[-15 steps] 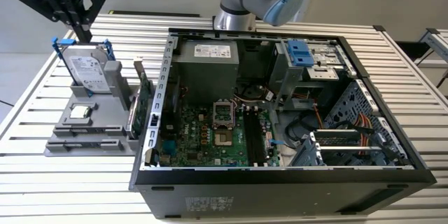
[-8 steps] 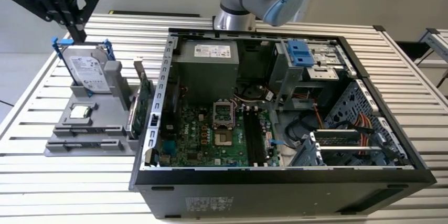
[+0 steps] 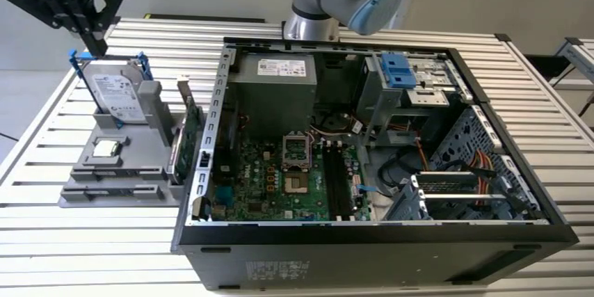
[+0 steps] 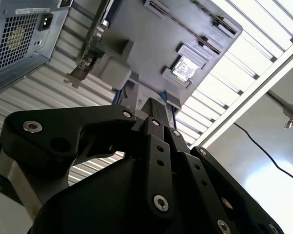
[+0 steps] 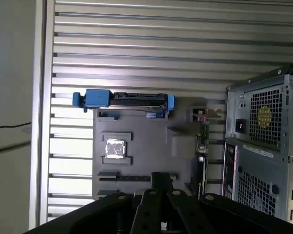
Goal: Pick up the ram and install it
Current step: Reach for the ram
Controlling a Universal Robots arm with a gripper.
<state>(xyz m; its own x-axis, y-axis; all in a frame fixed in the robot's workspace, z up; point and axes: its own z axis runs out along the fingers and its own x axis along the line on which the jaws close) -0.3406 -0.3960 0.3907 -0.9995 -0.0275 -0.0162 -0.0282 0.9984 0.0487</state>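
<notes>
The claw (image 3: 97,49) hangs closed above the silver hard drive (image 3: 119,95) in the grey tray (image 3: 121,199). I cannot pick out the ram with certainty, and most likely it sits edge-on somewhere in that tray beneath the claw. I judge the ram light, stiff, thin and easily damaged, best pinched across its flat faces at mid-length, clear of the contacts. The second wrist view shows the fingertips (image 4: 150,109) meeting with nothing bluish-green between them, while the exterior view shows the open computer case (image 3: 371,255) well off to the claw's side.
</notes>
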